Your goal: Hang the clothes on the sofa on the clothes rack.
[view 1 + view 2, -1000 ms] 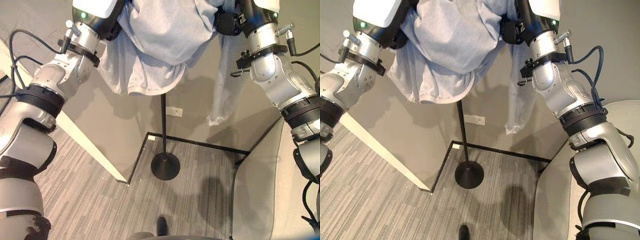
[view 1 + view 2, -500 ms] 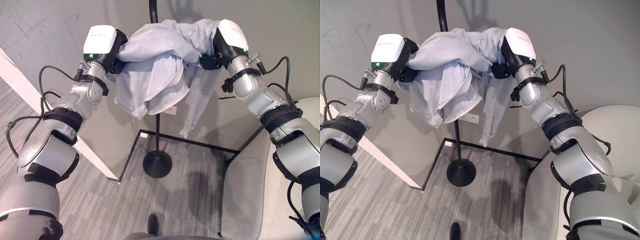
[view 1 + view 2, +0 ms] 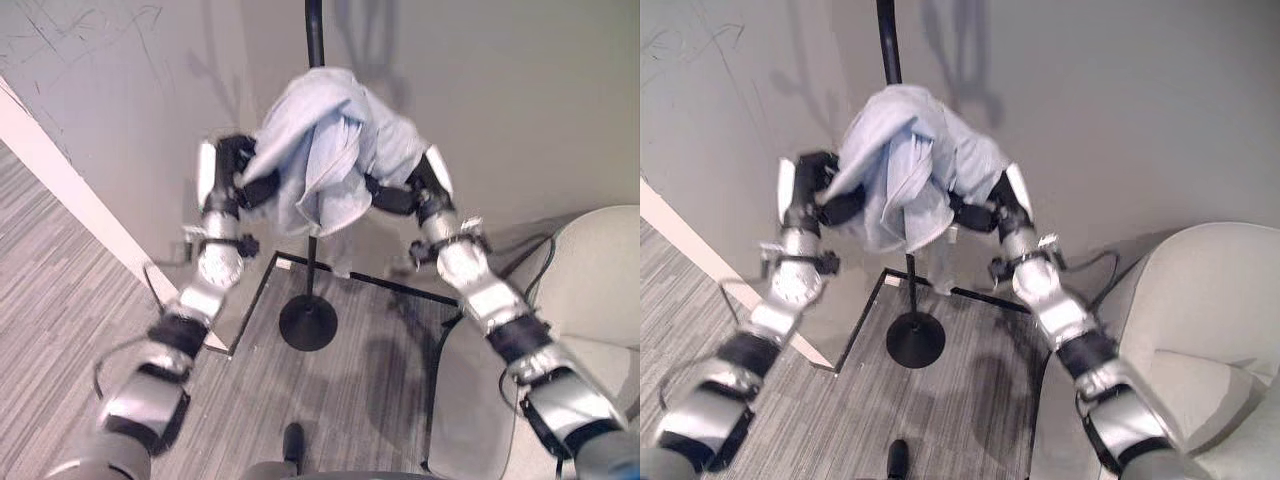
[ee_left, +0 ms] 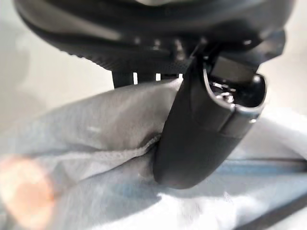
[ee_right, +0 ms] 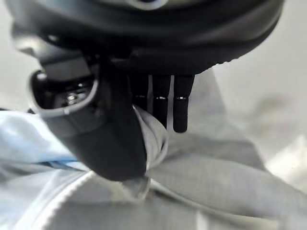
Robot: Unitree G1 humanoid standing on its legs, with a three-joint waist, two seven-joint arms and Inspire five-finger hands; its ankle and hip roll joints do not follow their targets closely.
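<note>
A light grey-blue garment (image 3: 330,150) hangs bunched against the black pole (image 3: 313,30) of the clothes rack, high above its round base (image 3: 307,322). My left hand (image 3: 245,178) grips the cloth's left side. My right hand (image 3: 398,195) grips its right side. In the left wrist view the thumb (image 4: 201,134) presses into the garment (image 4: 86,143), with the fingers behind a fold. In the right wrist view the thumb (image 5: 110,139) and fingers (image 5: 163,105) pinch a fold of the cloth (image 5: 216,182). A zip edge and a loose end dangle under the bundle.
A pale grey sofa (image 3: 1200,330) curves in at the lower right, close under my right arm. A white-edged partition (image 3: 70,180) slants along the left. The grey wall stands right behind the rack. A black line (image 3: 400,288) runs along the carpet by the base.
Both arms have lowered the garment in front of the pole. The hands have drawn closer together and the cloth is more bunched. The camera has also shifted.
</note>
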